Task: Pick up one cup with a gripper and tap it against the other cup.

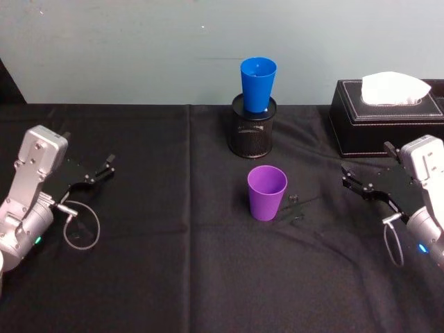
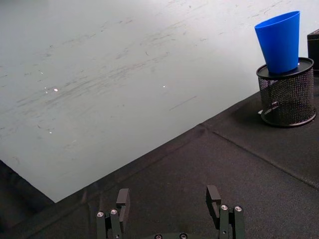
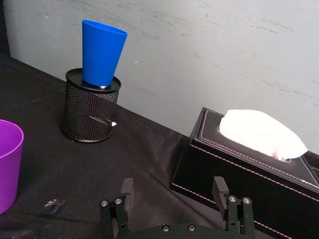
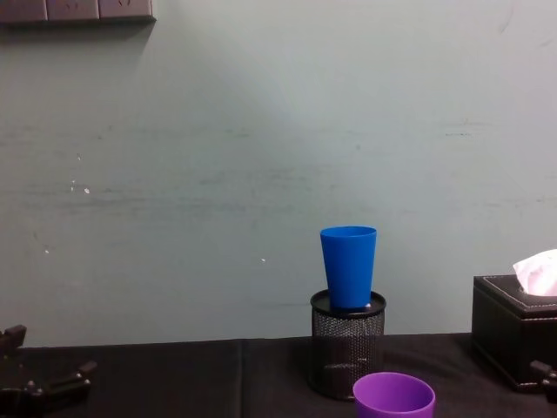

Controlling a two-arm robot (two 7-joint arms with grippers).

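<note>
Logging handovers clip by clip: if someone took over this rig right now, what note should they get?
Left gripper: open, empty, over the black cloth on the robot's left.
Right gripper: open, empty, on the right, in front of the tissue box.
Purple cup: upright on the cloth at centre, apart from both grippers.
Blue cup: upright in the top of the black mesh pen holder, behind the purple cup.
Done: nothing yet.
Left: grasp the purple cup, lift it, tap it against the blue cup.
</note>
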